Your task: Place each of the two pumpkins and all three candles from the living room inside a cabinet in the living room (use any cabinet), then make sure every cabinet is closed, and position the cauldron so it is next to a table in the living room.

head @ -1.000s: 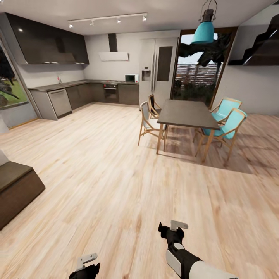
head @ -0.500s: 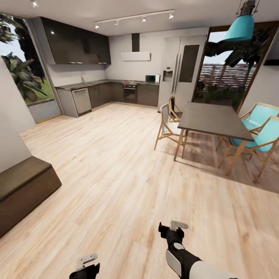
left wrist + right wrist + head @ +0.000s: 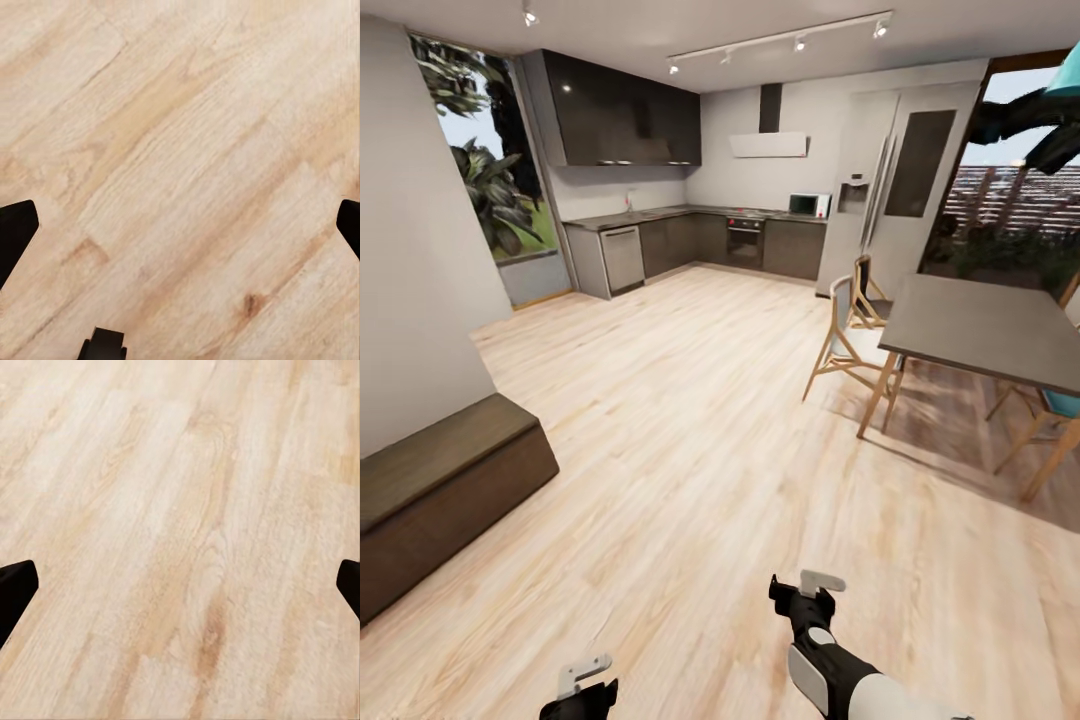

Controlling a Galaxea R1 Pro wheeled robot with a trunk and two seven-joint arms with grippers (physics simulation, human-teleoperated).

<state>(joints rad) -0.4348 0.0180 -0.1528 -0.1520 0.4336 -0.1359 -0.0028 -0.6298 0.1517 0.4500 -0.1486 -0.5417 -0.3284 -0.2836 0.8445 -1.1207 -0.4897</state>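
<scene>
Head view puts the dark-brown cabinet (image 3: 445, 500) at the frame's lower left, its handleless front probably stiff and best pulled at a seam edge, while left gripper (image 3: 582, 682) and right gripper (image 3: 807, 588) hang wide and empty over the wooden floor (image 3: 690, 440).

Head cam: high, fwd/down across room. Both wrist cams: close, facing down at wood floor (image 3: 690, 480), shared w/ head.
</scene>
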